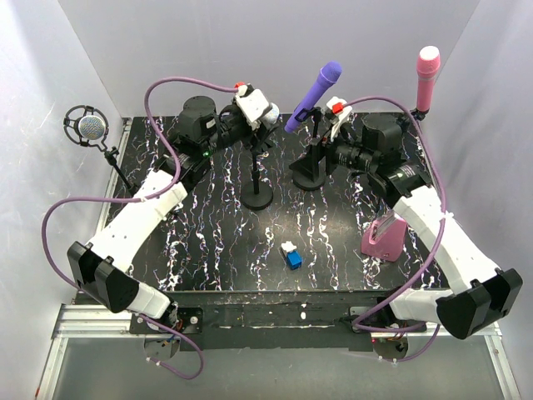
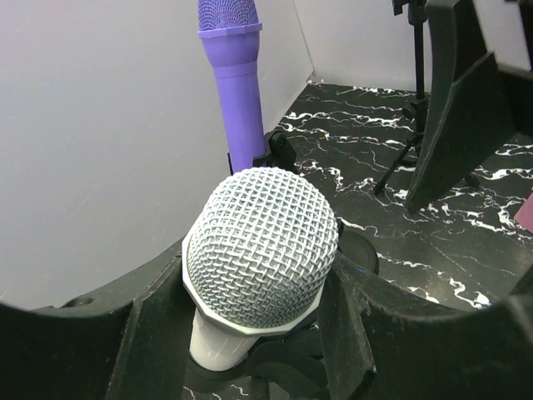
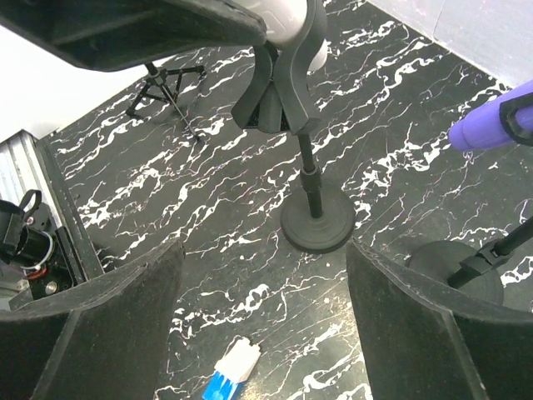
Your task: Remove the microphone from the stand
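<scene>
The left gripper (image 2: 255,337) is clamped on the white microphone (image 2: 260,242), whose mesh head sits between its fingers, the body seated in the stand (image 3: 315,227) clip below. Just beyond rises a purple microphone (image 2: 236,83). The right gripper (image 3: 262,325) hangs with its jaws apart.

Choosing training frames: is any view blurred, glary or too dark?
Top external: even, soft light, sharp, no glare on the table. Left wrist: white microphone crisp, left fingers dark and soft. Right wrist: stand base sharp, right fingers featureless black.
</scene>
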Motion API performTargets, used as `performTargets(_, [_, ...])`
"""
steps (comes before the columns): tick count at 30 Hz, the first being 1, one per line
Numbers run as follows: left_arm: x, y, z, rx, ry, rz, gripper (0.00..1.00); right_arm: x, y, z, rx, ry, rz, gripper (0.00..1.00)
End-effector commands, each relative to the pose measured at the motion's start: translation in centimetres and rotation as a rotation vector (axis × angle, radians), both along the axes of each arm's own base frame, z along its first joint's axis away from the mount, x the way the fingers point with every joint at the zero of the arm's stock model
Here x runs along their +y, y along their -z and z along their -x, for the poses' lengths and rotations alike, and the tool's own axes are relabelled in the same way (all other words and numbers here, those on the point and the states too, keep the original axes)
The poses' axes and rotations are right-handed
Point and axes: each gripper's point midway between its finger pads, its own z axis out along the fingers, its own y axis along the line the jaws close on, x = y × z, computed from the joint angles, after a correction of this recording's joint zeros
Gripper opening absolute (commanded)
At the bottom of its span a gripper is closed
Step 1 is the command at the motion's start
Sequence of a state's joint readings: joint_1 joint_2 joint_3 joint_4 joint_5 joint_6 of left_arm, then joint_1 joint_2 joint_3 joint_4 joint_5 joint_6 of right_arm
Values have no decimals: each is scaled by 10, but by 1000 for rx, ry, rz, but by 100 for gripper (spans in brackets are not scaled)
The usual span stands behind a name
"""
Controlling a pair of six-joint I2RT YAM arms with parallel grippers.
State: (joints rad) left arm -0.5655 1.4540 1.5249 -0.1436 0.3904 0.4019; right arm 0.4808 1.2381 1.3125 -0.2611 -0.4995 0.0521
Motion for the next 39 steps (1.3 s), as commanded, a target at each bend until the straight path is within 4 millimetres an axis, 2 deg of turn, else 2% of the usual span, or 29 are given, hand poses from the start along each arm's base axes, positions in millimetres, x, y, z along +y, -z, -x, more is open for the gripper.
performTargets(1, [-9,-14,16,78,5,78,0,6,-25,-4,-60,-11,-48,84])
performTargets(7, [-16,-12,19,93,-10,82,0,18,-22,-2,-75,-75,-64,88])
performTargets(16, [2,-11,8,119,-142,101,0,55,-15,-14,-97,-139,-85,94])
performTargets(18, [4,-10,6,136,-163,110,0,62,-9,-16,-81,-152,-87,94])
performTargets(19, [4,-11,7,139,-161,112,0,65,-14,-18,-103,-157,-102,94])
performTargets(21, [6,-11,9,145,-163,113,0,72,-12,-22,-105,-164,-108,94])
performTargets(29, [14,-8,7,160,-214,114,0,78,-17,-39,-181,-135,-149,95])
performTargets(39, [15,-6,2,180,-220,120,0,97,-1,-55,-162,-179,-158,95])
